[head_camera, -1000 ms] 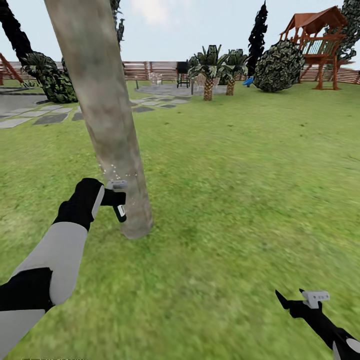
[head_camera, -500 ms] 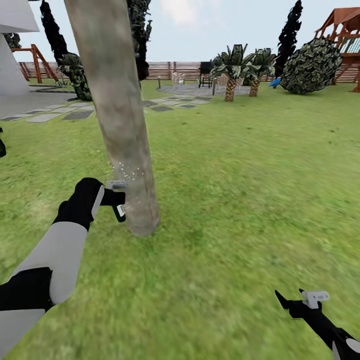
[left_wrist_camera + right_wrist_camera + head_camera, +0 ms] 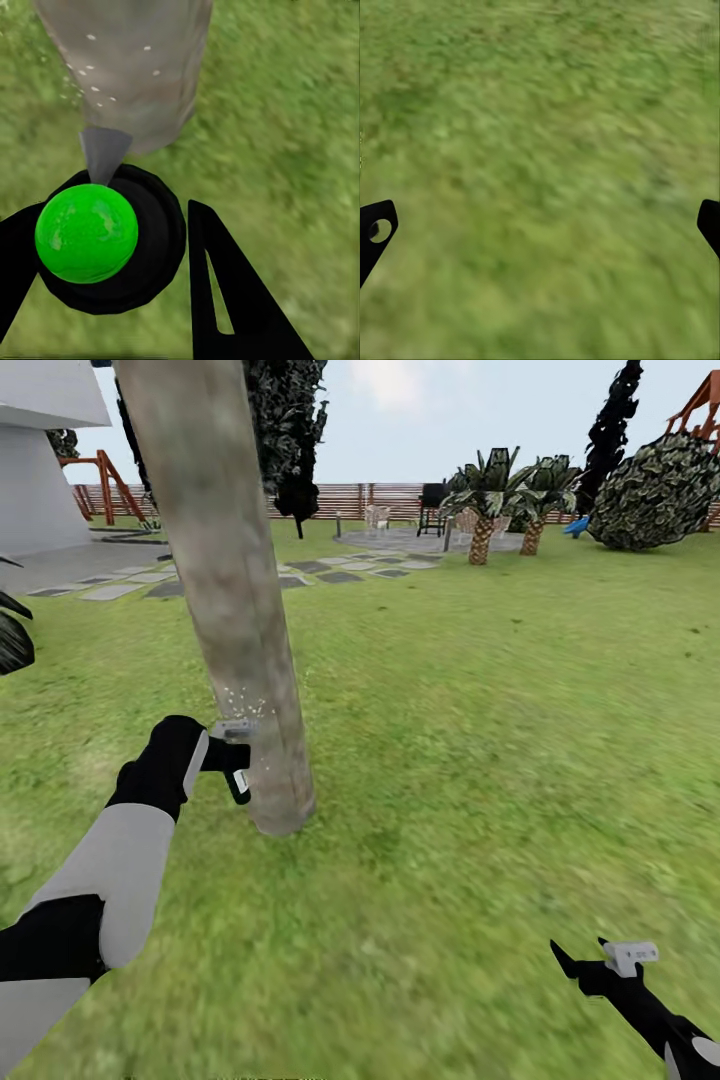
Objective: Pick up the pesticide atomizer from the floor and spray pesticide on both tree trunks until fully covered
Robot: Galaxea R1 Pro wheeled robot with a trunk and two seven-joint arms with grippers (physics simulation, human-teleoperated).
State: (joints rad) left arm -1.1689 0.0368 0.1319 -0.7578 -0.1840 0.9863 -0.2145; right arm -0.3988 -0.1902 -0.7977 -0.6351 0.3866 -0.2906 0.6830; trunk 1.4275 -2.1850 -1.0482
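A thick mottled grey-tan tree trunk [image 3: 230, 590] rises from the grass [image 3: 470, 720] left of centre in the head view. My left gripper [image 3: 235, 768] is shut on the pesticide atomizer [image 3: 240, 780], a small dark bottle with a pale label, held right against the trunk's base. White spray specks [image 3: 240, 705] dot the bark above it. In the left wrist view the atomizer [image 3: 97, 240] shows a bright green top and a grey nozzle aimed at the trunk [image 3: 127, 67]. My right gripper [image 3: 580, 955] hangs open over bare grass [image 3: 540, 150], low at the right.
Grey paving slabs [image 3: 130, 580] lie behind the trunk, beside a white building [image 3: 40, 480]. Short palms [image 3: 485, 500], a round bush [image 3: 660, 490], a dark cypress [image 3: 290, 430] and the slatted wooden fence [image 3: 340, 500] stand at the far side of the lawn.
The head view has swung left, bringing the white building into the picture and pushing the palms and bush rightward. Both arms keep their places; spray specks still show on the trunk.
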